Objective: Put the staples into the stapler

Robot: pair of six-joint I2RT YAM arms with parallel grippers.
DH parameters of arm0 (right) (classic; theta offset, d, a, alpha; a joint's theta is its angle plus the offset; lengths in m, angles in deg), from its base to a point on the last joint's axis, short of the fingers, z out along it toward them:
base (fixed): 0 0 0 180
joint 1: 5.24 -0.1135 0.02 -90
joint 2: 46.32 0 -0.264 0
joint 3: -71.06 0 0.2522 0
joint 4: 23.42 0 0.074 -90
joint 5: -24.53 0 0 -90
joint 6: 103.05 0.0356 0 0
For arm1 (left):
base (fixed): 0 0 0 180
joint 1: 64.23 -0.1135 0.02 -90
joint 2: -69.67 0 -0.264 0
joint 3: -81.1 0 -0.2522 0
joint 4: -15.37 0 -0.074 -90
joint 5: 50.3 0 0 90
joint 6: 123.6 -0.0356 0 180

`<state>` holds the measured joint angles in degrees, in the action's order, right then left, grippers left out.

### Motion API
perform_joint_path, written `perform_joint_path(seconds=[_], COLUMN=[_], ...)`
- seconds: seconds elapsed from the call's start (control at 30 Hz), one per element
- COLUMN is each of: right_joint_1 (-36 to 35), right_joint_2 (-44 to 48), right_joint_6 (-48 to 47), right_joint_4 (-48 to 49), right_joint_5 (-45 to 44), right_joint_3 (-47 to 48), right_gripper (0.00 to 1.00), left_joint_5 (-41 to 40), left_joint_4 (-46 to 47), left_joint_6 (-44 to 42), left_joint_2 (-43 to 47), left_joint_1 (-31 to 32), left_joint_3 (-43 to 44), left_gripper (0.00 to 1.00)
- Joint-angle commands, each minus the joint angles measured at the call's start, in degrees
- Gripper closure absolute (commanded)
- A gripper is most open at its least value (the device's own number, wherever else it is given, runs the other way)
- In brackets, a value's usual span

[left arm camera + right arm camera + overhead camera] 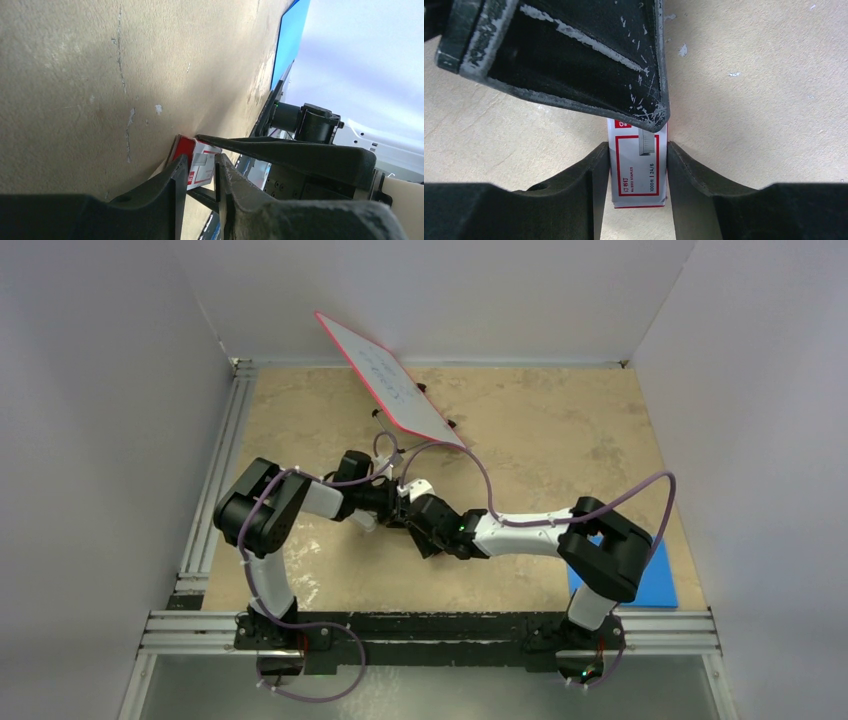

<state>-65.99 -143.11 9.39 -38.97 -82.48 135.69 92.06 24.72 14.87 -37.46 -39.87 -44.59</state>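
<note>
Black two-finger right gripper (638,146): pinched onto the long sides of the small red-and-white printed staples box (638,172), pads touching both edges. Black left gripper (201,159): part open at the box's far end, one scuffed finger (589,60) laid across its face. Open beige tabletop (749,100) is seen on every side of the box. Red-framed whiteboard (390,380) and flat blue pad (655,582) are set well apart from it.
</note>
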Motion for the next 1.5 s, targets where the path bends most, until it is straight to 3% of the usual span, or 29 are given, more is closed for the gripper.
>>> perform_joint_path(seconds=[0.0, 0.47, 0.77, 1.1, 1.23, 1.47], right_joint_1=[-0.26, 2.23, 7.92, 7.93, 7.96, 7.97], right_joint_2=[-0.12, 5.07, 6.87, 3.53, 3.2, 2.89], right_joint_6=[-4.02, -26.03, -37.77, -40.45, -39.93, -39.06], right_joint_4=[1.0, 6.95, 4.85, 1.87, 2.82, 2.67], right_joint_5=[0.08, 8.97, 22.09, 25.88, 22.22, 21.33], right_joint_3=[0.46, -1.56, -2.18, -1.83, -2.07, -2.4], right_gripper=[0.53, 0.56, 0.35, 0.3, 0.34, 0.53], left_joint_5=[2.36, 0.21, -2.3, -4.72, -3.88, 0.18], left_joint_4=[1.74, -2.92, -2.99, -3.94, -3.81, -1.76], left_joint_6=[-0.29, 2.3, 3.88, 2.81, 2.57, 2.42], left_joint_2=[0.79, 0.88, 2.39, 4.94, 4.55, 2.91], left_joint_1=[-0.52, -1.11, -1.42, -1.57, -1.6, -1.51], left_joint_3=[0.05, -0.39, -2.6, -2.44, -2.33, -2.57], left_gripper=[0.75, 0.78, 0.75, 0.68, 0.71, 0.77])
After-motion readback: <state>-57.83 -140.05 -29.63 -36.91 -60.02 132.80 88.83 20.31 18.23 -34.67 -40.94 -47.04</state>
